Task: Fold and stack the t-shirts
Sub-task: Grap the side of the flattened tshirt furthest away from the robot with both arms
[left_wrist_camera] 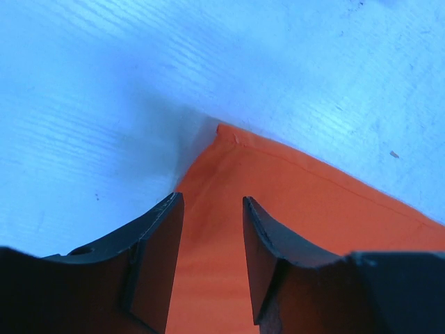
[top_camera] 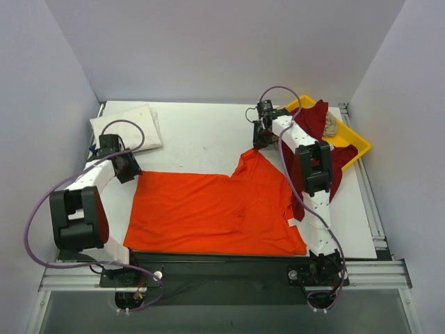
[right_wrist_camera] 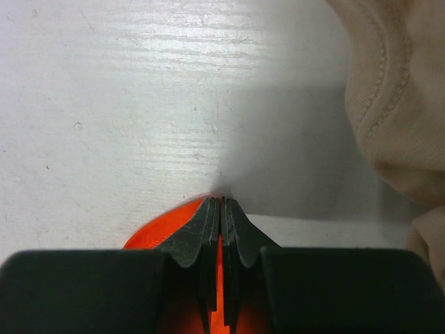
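Note:
A bright orange t-shirt [top_camera: 215,205] lies spread flat on the white table [top_camera: 201,132]. My left gripper [top_camera: 128,170] is at the shirt's far left corner. In the left wrist view its jaws [left_wrist_camera: 212,202] stand apart astride the orange t-shirt's hemmed corner [left_wrist_camera: 278,188], with the cloth filling the gap between them. My right gripper [top_camera: 261,142] is at the far right corner, which is lifted slightly. The right gripper [right_wrist_camera: 222,202] is shut on a fold of the orange t-shirt [right_wrist_camera: 160,229]. A folded white t-shirt [top_camera: 128,125] lies at the back left.
A yellow tray [top_camera: 356,142] sits at the back right with a dark red t-shirt [top_camera: 316,118] spilling over its near side and a beige t-shirt [top_camera: 329,126] inside. The beige t-shirt [right_wrist_camera: 389,104] lies close to the right of the right gripper.

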### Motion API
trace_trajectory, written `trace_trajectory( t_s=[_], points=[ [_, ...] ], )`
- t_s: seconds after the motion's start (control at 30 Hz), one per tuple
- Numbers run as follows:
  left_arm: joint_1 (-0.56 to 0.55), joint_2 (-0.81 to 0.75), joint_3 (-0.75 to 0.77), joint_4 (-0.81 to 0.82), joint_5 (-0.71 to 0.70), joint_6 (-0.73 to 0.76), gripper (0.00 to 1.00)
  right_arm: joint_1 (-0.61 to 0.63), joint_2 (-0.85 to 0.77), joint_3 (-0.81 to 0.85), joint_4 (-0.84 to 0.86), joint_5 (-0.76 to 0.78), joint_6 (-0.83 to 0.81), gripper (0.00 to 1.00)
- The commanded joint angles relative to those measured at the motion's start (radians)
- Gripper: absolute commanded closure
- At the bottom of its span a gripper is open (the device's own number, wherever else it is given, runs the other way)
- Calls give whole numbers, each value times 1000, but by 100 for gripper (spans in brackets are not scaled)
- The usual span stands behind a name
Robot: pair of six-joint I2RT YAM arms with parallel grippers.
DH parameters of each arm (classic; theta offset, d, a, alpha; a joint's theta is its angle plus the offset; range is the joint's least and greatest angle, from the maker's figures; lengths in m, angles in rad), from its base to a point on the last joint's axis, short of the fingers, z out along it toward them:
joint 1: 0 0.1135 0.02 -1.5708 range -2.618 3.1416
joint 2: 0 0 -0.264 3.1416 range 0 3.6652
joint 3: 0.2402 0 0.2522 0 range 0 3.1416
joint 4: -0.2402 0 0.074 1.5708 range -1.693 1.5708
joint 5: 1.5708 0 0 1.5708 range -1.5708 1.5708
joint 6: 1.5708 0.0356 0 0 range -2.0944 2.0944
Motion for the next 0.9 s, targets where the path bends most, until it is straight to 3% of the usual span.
trace_trajectory(
  t_s=[0.0, 0.27, 0.87],
  points=[
    [5, 62, 70, 76, 11, 31, 50, -6, -64, -43, -54, 2, -7, 100],
    [5, 154, 148, 79, -18, 60, 53, -6, -100, -86, -53, 2, -4, 100],
    [-21, 243, 143, 131, 16, 51, 59, -6, -120, -109, -53, -5, 3, 100]
  ],
)
